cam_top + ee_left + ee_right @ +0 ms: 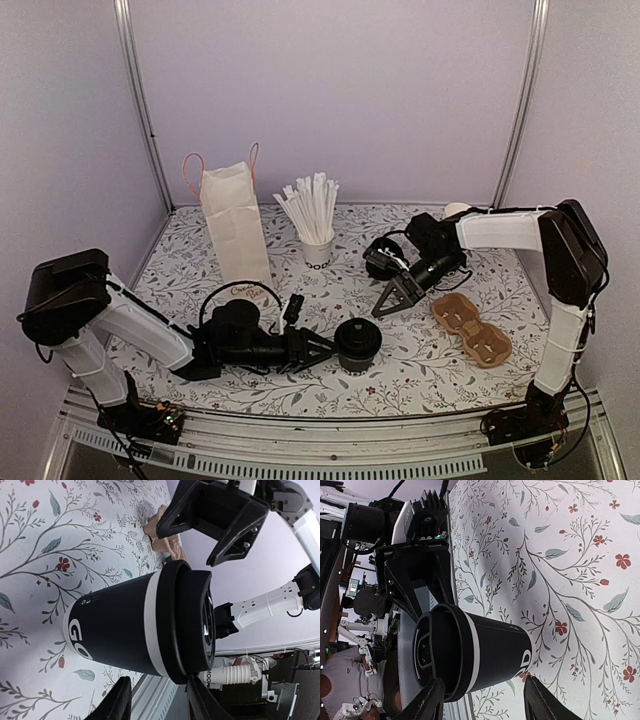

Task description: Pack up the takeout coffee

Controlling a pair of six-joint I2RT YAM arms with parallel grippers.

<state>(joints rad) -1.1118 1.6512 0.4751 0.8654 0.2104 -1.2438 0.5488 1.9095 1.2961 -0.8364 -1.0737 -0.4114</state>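
The takeout coffee (pixel 357 343), a black cup with a black lid, stands upright on the flowered tabletop near the front middle. My left gripper (pixel 322 347) points at it from the left level with its upper part. In the left wrist view the cup (pixel 145 625) fills the frame just beyond the left gripper (pixel 157 700). The jaws are open, and one fingertip (pixel 197 692) touches the lid's rim. My right gripper (pixel 388 306) hangs open above and to the right of the cup, clear of it. The right wrist view shows the cup (pixel 480 652) past the right gripper (pixel 487 702).
A white paper bag (pixel 235 225) with handles stands at the back left. A white cup of straws (pixel 317 245) is behind the coffee. A brown cardboard cup carrier (pixel 470 328) lies to the right. The table's front rail (pixel 330 425) runs close in front of the cup.
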